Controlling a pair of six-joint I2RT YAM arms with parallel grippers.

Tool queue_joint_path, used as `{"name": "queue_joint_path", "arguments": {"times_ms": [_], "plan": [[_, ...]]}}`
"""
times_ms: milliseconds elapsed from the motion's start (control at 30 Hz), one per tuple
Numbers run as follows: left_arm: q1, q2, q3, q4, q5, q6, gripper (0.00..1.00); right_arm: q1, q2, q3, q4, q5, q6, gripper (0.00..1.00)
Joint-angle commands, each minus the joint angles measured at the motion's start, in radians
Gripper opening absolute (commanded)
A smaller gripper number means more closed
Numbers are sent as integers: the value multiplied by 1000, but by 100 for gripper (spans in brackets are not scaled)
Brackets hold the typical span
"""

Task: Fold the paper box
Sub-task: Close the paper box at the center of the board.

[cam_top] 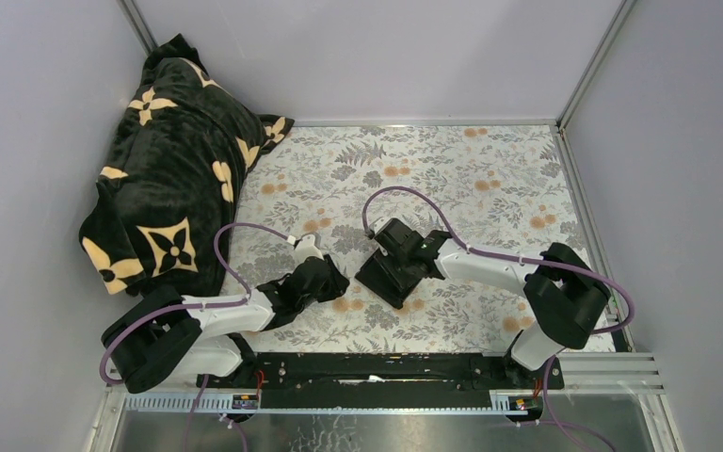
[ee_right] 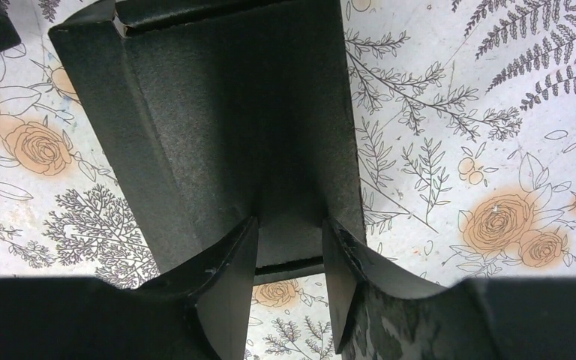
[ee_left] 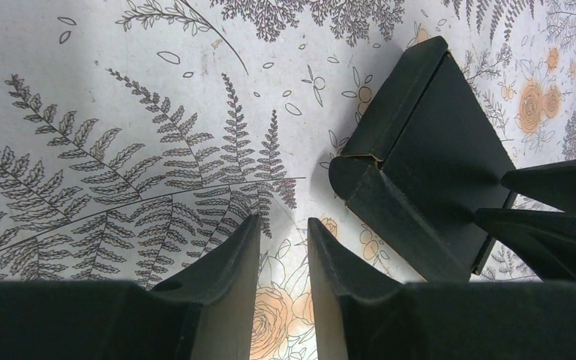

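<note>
Findings, top external view. Shows one paper box near the middle of the table, partly under the right jaws, with the left jaws just beside its left edge. Counts two arms, left arm and right arm, and one blanket heaped at the far left corner, well apart from the work.

Left wrist view. Shows left jaws partly open and gripping nothing, with only table print in the gap. Places the paper box ahead and to the right, apart from these jaws, with one side wall raised along its crease and a rounded flap at the near corner. Shows right fingers reaching in at the box's right side.

Right wrist view. Shows right jaws partly open over the inner panel of the paper box, close to its near edge, with nothing visibly pinched between them. Cannot tell whether the tips touch the card.

Judgement on the step in hand: appears to be standing a wall up. Recommend pinning the base panel with the right jaws, bringing the left jaws to the raised wall, and pressing along the crease rather than mid-panel, slowly, since thin card probably buckles.
</note>
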Motion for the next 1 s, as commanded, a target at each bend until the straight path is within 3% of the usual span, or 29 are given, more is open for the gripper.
{"name": "queue_joint_path", "arguments": {"times_ms": [0, 333, 533, 767, 900, 967], "plan": [[6, 16, -25, -35, -13, 1, 37, 14, 36, 17, -12, 48, 6, 44], [5, 15, -26, -21, 3, -6, 37, 15, -3, 123, -45, 80, 6, 47], [5, 13, -36, -10, 12, -11, 37, 10, 53, 183, -37, 124, -24, 52], [6, 23, -72, 64, 65, -51, 37, -4, 106, 238, -39, 65, -44, 52], [6, 13, -79, 56, 58, -43, 37, -4, 89, 220, -64, 86, -46, 53], [5, 2, -74, 37, 47, -34, 37, -4, 44, 187, -62, 132, -14, 59]]}}
